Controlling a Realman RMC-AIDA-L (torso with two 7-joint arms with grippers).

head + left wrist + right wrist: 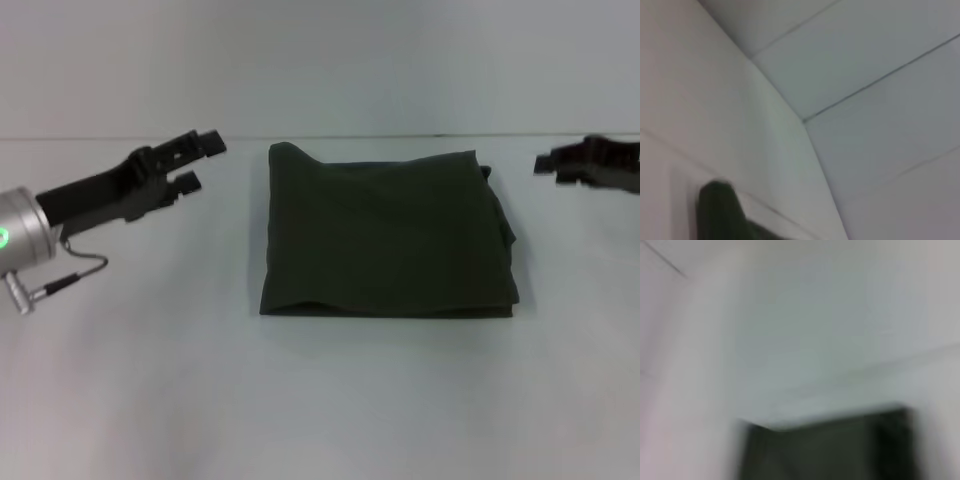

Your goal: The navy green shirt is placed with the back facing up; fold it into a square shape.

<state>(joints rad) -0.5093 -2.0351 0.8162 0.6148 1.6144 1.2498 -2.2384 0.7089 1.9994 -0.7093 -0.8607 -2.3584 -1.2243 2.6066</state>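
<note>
Navy green shirt (pixel 385 232): folded to a near-square, flat at centre of white counter (pixel 320 400); left gripper (pixel 196 162): fingers apart, empty, beside shirt; right gripper (pixel 548 165): finger state cannot tell, clear of shirt.

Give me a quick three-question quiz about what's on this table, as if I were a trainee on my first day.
1. True or false: the navy green shirt lies folded into a rough square on the table.
2. Which gripper touches the shirt? A) left gripper B) right gripper C) neither
3. Fill in: the left gripper's jaws stand ____.

Key:
1. True. It is a compact, layered, near-square bundle.
2. C. Both grippers sit off to the shirt's sides, apart from it.
3. Open, with a clear gap between the fingers and nothing held.
</note>
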